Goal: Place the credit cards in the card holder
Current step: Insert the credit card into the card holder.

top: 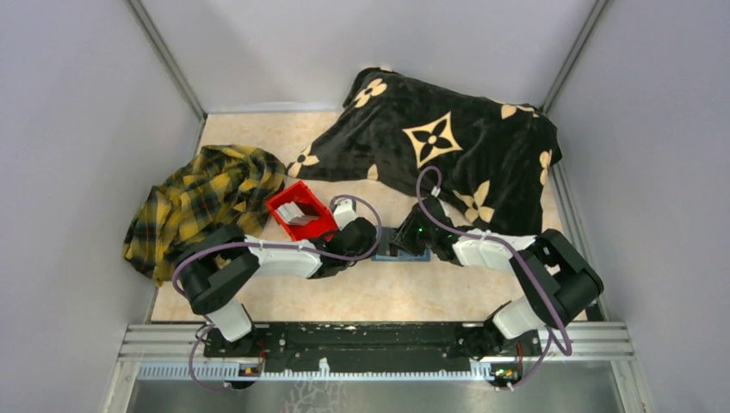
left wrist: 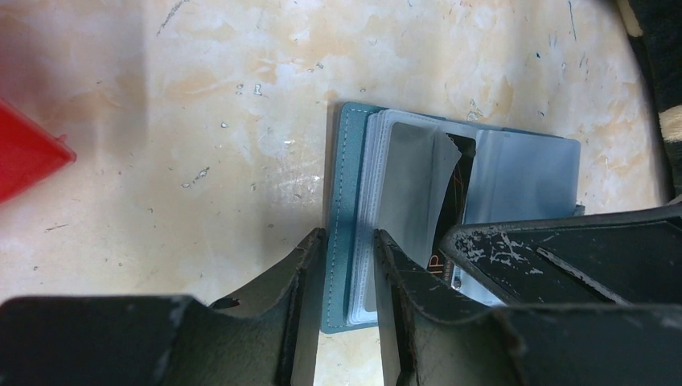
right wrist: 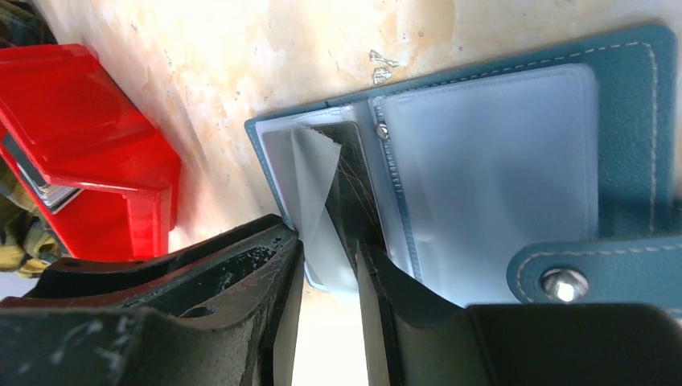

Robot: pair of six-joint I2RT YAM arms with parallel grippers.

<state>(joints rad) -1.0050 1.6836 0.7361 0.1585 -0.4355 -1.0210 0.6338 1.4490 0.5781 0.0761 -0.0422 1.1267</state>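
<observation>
- The job looks partly done at most: one dark card point(right wrist: 354, 185) sits partway in the open card holder point(right wrist: 635, 137), tucked behind a curled clear sleeve point(right wrist: 314, 189), and is not yet fully seated.
- The card holder lies spread open near the middle of the tabletop point(top: 344, 297), between the two arms.
- The left gripper point(left wrist: 348, 241) clamps the holder's left cover together with its stack of sleeves, and appears to be steadying it.
- The right gripper point(right wrist: 326, 245) has its jaws partly apart around the sleeve's loose end and the dark card's end. Whether it actually pinches either one cannot be told.
- The rest of the credit cards point(top: 301, 212) lie in a red bin point(top: 280, 206) just left of the holder, toward the left edge, so more loading is left.
- Count: one card holder and one card in it. The bin holds a few pale cards, too small to count surely.
- Also counted: one red bin and two grippers.
- There are two cloths: a yellow plaid cloth point(top: 202, 202) at the left edge and a black flowered blanket point(top: 448, 146) at the far right corner.
</observation>
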